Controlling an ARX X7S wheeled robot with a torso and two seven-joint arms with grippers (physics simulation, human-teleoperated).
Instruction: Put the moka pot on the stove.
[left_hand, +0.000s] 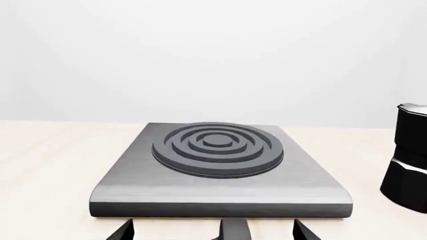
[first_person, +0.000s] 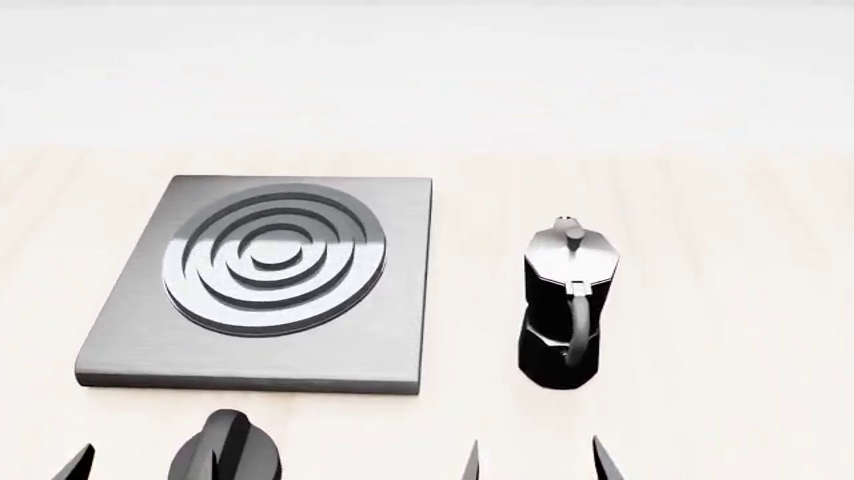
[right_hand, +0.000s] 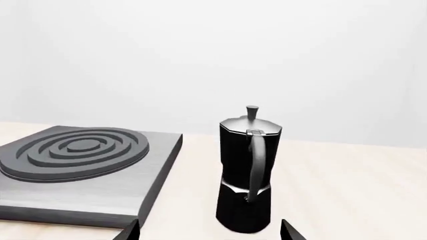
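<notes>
The moka pot (first_person: 567, 300), black and faceted with a silver lid and handle, stands upright on the pale table to the right of the stove (first_person: 120, 350). The stove is a flat grey plate with a ringed burner (first_person: 274, 260). My right gripper (first_person: 538, 468) is open and empty, just in front of the pot, with the handle facing it. In the right wrist view the pot (right_hand: 247, 170) stands just beyond the open right gripper (right_hand: 210, 232). My left gripper (left_hand: 213, 235) is open and empty in front of the stove (left_hand: 220, 195). The pot's edge (left_hand: 408, 155) shows there too.
A squat black round knob (first_person: 224, 452) sits on the table in front of the stove, between my left fingers in the left wrist view (left_hand: 235, 231). Both left fingertips show in the head view. A pale wall lies behind the table.
</notes>
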